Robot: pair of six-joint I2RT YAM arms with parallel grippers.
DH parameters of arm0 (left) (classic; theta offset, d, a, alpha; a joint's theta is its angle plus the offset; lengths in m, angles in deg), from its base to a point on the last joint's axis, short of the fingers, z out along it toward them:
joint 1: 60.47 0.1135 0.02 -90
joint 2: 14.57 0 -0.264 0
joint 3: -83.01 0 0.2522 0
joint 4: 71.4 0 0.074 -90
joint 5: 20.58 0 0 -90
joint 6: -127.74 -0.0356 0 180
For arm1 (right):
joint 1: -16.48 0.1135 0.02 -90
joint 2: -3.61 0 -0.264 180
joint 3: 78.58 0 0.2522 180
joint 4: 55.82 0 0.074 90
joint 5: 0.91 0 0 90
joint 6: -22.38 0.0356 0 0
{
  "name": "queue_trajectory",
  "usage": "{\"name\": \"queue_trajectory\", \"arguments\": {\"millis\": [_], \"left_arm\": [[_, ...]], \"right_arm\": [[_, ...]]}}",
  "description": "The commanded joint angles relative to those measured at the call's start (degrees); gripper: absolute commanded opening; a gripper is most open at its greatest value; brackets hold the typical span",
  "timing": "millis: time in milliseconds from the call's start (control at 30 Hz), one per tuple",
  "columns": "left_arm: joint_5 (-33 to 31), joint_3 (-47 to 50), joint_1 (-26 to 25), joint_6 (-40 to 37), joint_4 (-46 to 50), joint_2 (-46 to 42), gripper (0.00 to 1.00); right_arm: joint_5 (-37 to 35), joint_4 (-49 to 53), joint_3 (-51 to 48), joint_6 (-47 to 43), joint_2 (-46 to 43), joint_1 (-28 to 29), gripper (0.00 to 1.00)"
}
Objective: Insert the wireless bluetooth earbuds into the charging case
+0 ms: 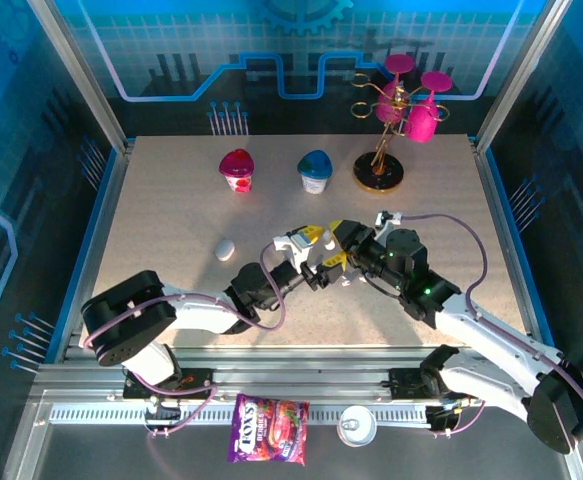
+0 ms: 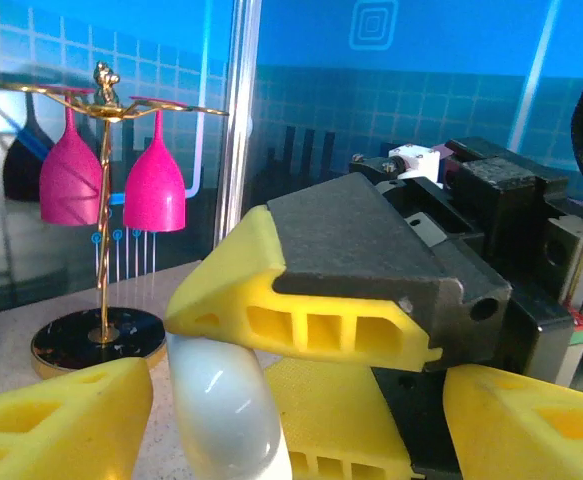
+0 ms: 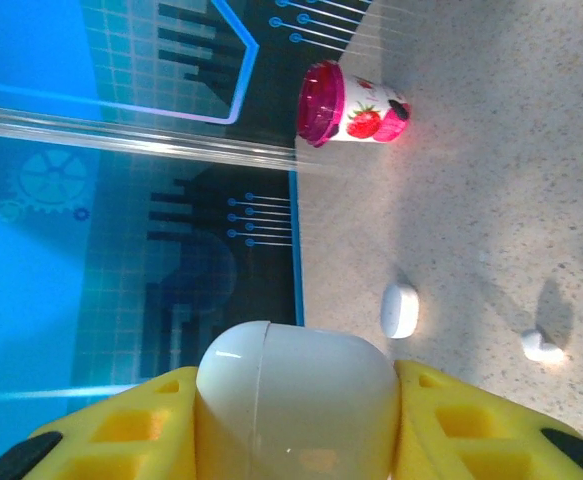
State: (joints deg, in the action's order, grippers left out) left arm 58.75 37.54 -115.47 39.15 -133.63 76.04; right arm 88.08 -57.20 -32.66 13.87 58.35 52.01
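Pink cup point(image 1: 237, 170), blue cup point(image 1: 315, 171), wineglass rack point(image 1: 379, 176) behind the case point(image 3: 296, 400)

The middle of the desk point(image 1: 161, 210) is the tight spot: the left pincer point(image 2: 296, 385) and the right pincer point(image 3: 296, 385) meet nose to nose there, the right one clamped round a white case point(image 3: 291, 355), so nothing else fits between them. Along the back a pink-lidded cup point(image 1: 237, 170), a blue-lidded cup point(image 1: 315, 171) and a gold stand hung with pink glasses point(image 1: 391, 125) stand in a row with gaps between. A second white case point(image 1: 225, 248) lies left of the pincers with a small white earbud point(image 3: 541, 347) beneath them, and the desk's far left and right sides are bare.
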Motion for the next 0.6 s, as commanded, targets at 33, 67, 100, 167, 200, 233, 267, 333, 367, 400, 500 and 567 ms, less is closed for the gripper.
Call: {"name": "queue_trajectory", "arguments": {"millis": [33,67,100,167,200,233,267,333,367,400,500,567], "left_arm": [[0.25,-2.09,-0.29,-2.55,-4.35,0.88,0.65],[0.31,-2.18,-0.28,-2.62,-4.35,0.97,0.62],[0.33,-2.22,-0.28,-2.62,-4.35,1.06,0.59],[0.12,-2.22,-0.22,-2.36,-4.35,1.40,0.59],[-0.32,-2.21,-0.20,-2.04,-4.34,1.58,0.57],[-0.79,-2.22,-0.20,-1.68,-4.39,1.72,0.54],[-1.08,-2.29,-0.19,-1.42,-4.35,1.87,0.51],[-1.10,-2.39,-0.10,-1.10,-4.39,2.17,0.50],[-1.25,-2.48,-0.10,-0.92,-4.33,2.45,0.50],[-1.49,-2.57,-0.10,-0.56,-4.35,2.68,0.52],[-1.97,-2.75,-0.02,0.17,-4.38,3.34,0.59],[-1.92,-2.84,0.07,0.34,-4.32,3.69,0.59]], "right_arm": [[-0.20,-6.02,-2.47,4.25,-1.47,-0.72,0.34],[-0.24,-6.74,-2.77,4.52,-1.56,-0.79,0.34],[-0.30,-7.59,-3.17,5.01,-1.65,-0.82,0.33],[0.06,-10.08,-3.90,5.72,-1.57,-0.98,0.33],[0.33,-10.63,-3.95,5.95,-1.50,-1.09,0.33],[0.56,-10.85,-3.93,5.91,-1.57,-1.08,0.33],[0.71,-10.71,-3.86,5.72,-1.65,-1.14,0.33],[0.84,-10.87,-3.84,5.70,-1.74,-1.16,0.33],[0.85,-11.67,-3.99,5.74,-1.82,-1.18,0.33],[0.77,-12.69,-4.33,5.86,-1.83,-1.17,0.33],[0.92,-14.70,-4.47,5.87,-1.87,-1.16,0.33],[1.08,-15.20,-4.33,5.80,-1.92,-1.21,0.33]]}}
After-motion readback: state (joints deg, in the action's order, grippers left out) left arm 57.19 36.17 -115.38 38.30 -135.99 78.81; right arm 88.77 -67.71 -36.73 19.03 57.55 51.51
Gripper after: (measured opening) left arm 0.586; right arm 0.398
